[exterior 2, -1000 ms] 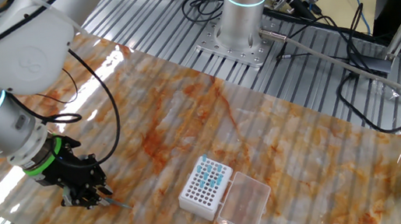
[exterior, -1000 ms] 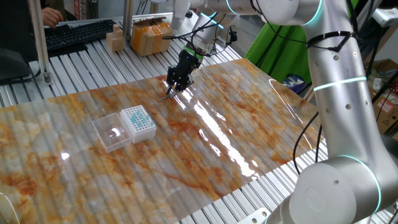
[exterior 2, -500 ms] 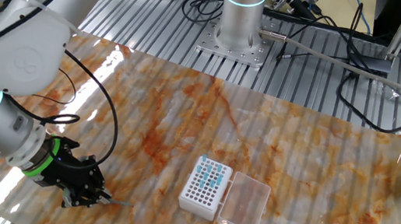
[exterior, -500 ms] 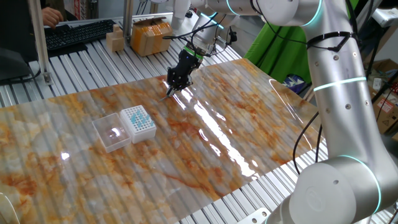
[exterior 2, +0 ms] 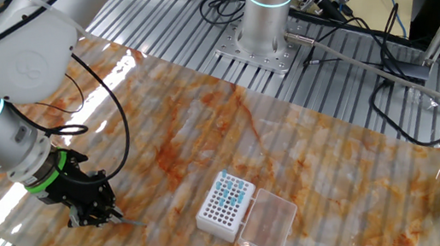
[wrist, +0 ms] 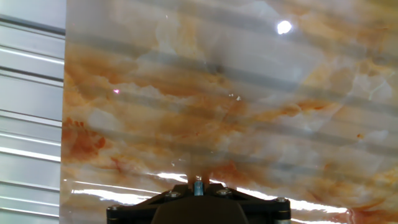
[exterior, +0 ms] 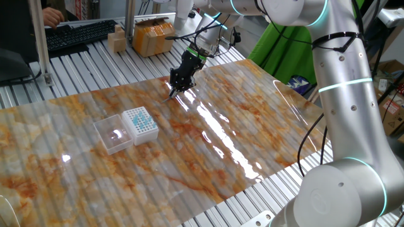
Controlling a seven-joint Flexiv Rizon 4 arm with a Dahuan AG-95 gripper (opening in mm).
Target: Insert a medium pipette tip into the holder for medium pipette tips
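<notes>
Though the gripper (exterior 2: 98,219) hides most of it, the fingers are pinched narrow on the medium pipette tip (exterior 2: 127,224), a thin pale sliver barely discernible against the marbled tabletop (exterior 2: 311,153). Well apart stands the white holder for medium pipette tips (exterior 2: 226,206), teal-dotted, clear lid open alongside.

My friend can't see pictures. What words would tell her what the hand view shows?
Looking along the robot's claw, its black body fills the bottom edge, with a small pale blue tip poking up at its middle. Ahead lies a shiny orange-and-grey marbled sheet with a bright light reflection, and ribbed metal table slats run along the left.
</notes>
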